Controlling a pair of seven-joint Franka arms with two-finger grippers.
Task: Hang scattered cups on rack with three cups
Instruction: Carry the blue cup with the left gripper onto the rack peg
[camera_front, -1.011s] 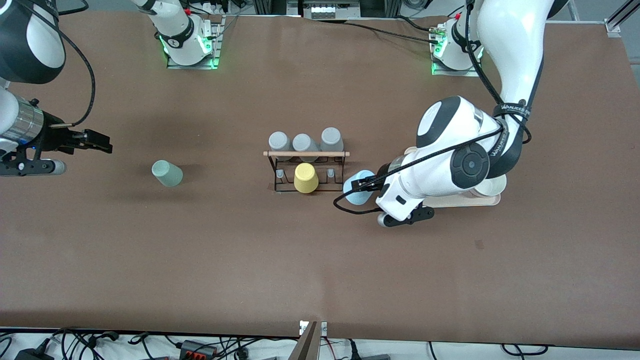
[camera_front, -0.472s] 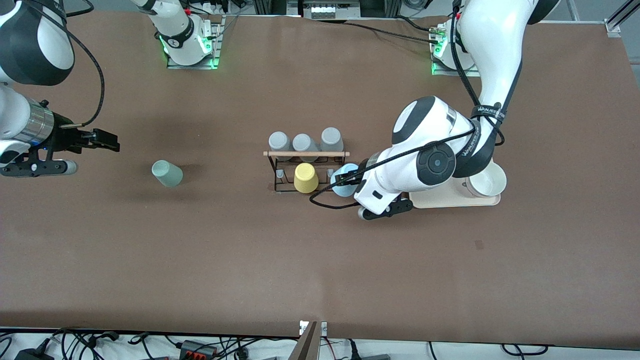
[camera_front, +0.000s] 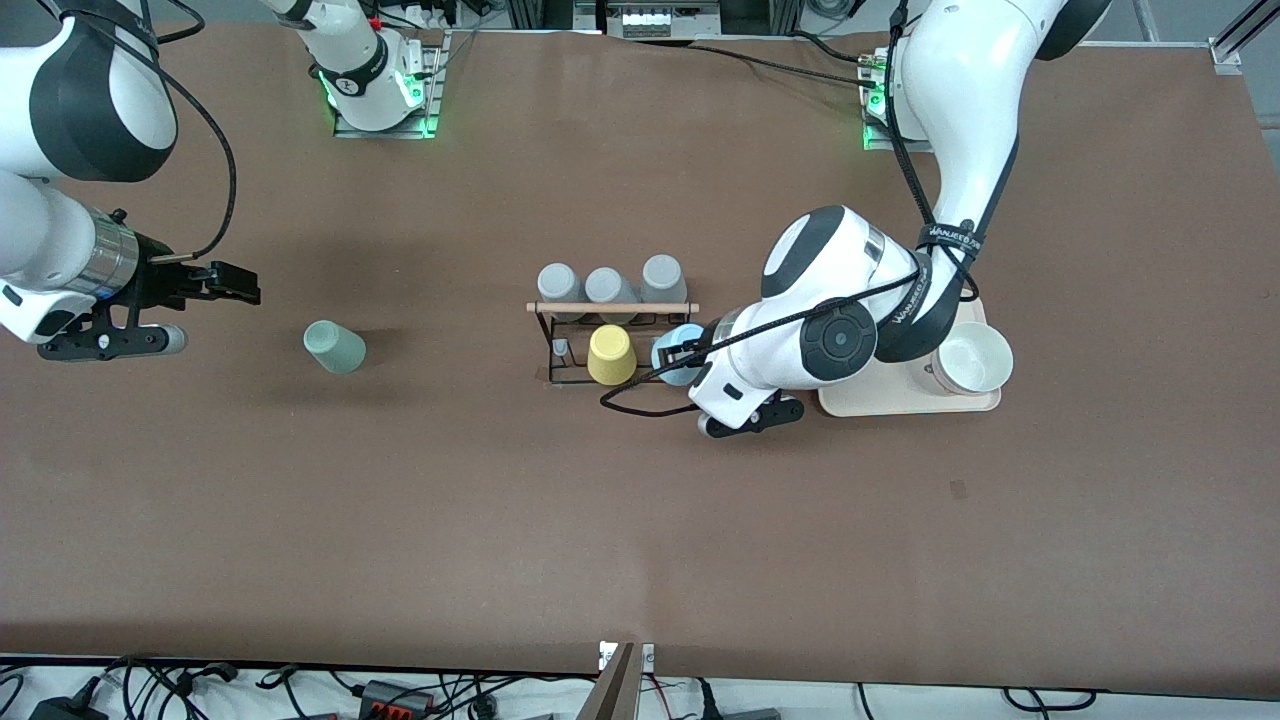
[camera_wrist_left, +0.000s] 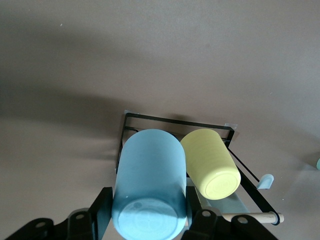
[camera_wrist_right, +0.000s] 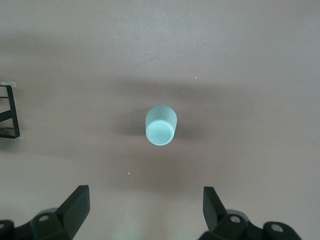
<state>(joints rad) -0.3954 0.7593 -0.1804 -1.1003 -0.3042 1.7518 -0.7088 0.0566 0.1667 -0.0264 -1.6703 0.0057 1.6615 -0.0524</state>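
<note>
Blue cup (camera_front: 677, 356), pinched in the left hand (camera_wrist_left: 147, 220), lies tilted, base toward the wrist, over the rack (camera_front: 612, 335) beside the yellow cup (camera_front: 611, 355). 3 grey cups (camera_front: 609, 284) hang there. Right hand (camera_wrist_right: 145, 202), spread, hovers near the upside-down mint cup (camera_front: 334, 347) on the counter (camera_front: 640, 520).

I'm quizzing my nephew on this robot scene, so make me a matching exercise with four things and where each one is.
Things:
1. light blue cup
2. mint green cup
3. yellow cup
4. white bowl

Places:
A. on the cream tray
B. alone on the table, toward the right arm's end
C. clamped in the left gripper by the rack
D. on the rack, nearer the camera than the grey cups

Pairs: 1-C, 2-B, 3-D, 4-A
</note>
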